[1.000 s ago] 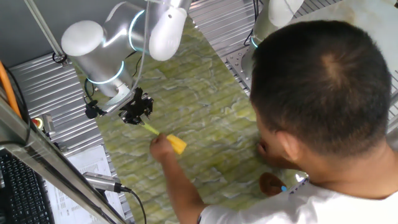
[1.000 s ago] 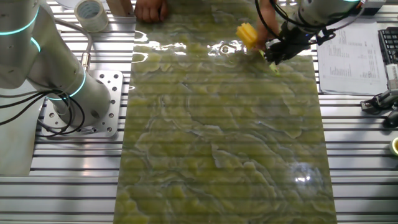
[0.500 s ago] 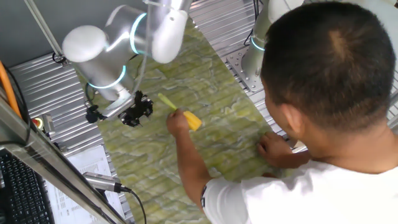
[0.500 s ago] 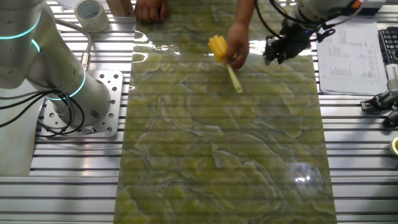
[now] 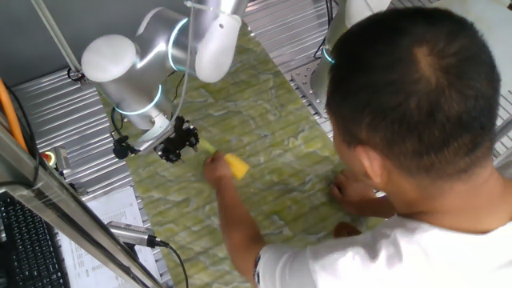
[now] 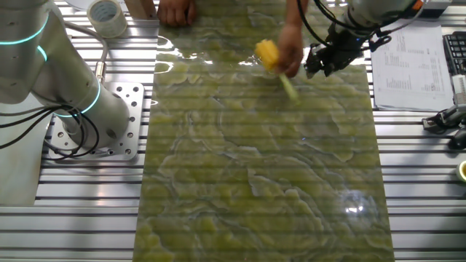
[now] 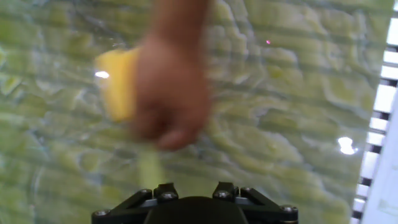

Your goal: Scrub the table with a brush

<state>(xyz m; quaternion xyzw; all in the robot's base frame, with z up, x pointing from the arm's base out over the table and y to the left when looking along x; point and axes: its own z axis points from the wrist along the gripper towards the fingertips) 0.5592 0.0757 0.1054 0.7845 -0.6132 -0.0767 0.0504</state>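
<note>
The yellow brush (image 5: 236,166) is held in a person's hand (image 5: 214,170) just above the green marbled table (image 5: 264,104). Its thin handle points toward my gripper (image 5: 178,144), and its end lies close to the fingers. In the other fixed view the brush head (image 6: 266,53) is left of my gripper (image 6: 324,60), over the table (image 6: 255,167). In the hand view the blurred brush (image 7: 118,84) and hand (image 7: 174,93) fill the space ahead of my gripper (image 7: 194,190). The jaws stand apart and hold nothing.
The person's head and shoulders (image 5: 416,88) cover the right side of the table. Their other hand (image 6: 177,11) rests at the table's far edge. A second silver arm (image 6: 44,73), a tape roll (image 6: 106,14) and papers (image 6: 411,65) lie on the ribbed panels.
The person pulled the brush away from my gripper toward the table's middle, then brought it back with the handle toward my gripper. My gripper has barely moved.
</note>
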